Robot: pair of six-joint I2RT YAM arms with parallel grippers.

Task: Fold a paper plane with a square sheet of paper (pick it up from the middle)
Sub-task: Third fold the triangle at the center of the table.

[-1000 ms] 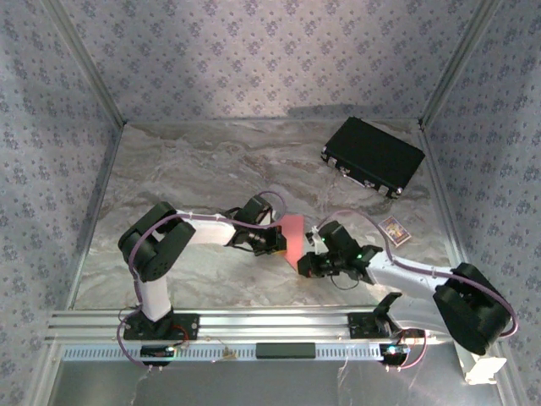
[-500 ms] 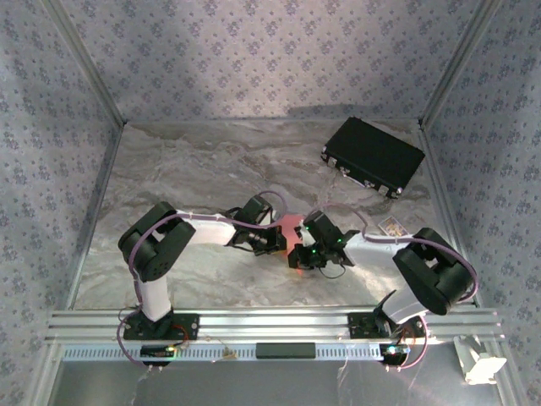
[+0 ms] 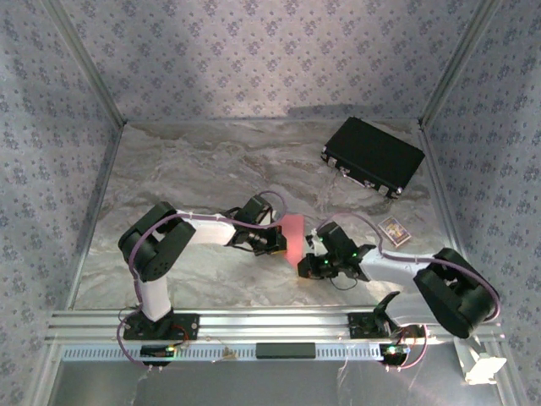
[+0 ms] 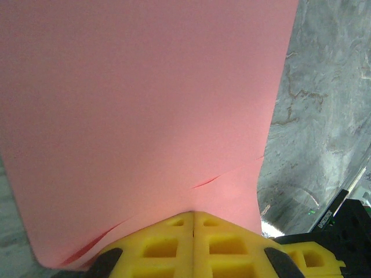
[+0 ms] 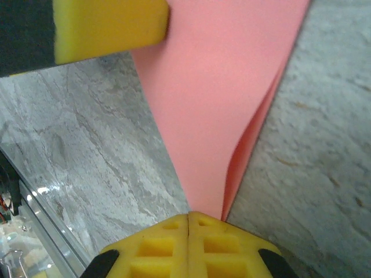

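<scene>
**Pink sheet pinched by the left arm, pressed by the right, fold in progress**

The thin salmon-pink square sheet of paper [image 4: 145,116] fans out ahead of the left fingers [image 4: 184,237], which are closed on its near edge. The right fingers [image 5: 181,237] are shut and pressing on a doubled corner, above the grey marbled counter [image 3: 186,169]. Judged light, limp and easily torn or mis-creased, so grip the edges and keep the tension gentle.

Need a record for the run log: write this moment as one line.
left claw: shut on pink paper sheet | right claw: shut, pressing on same sheet | sheet: two layers at right claw
</scene>
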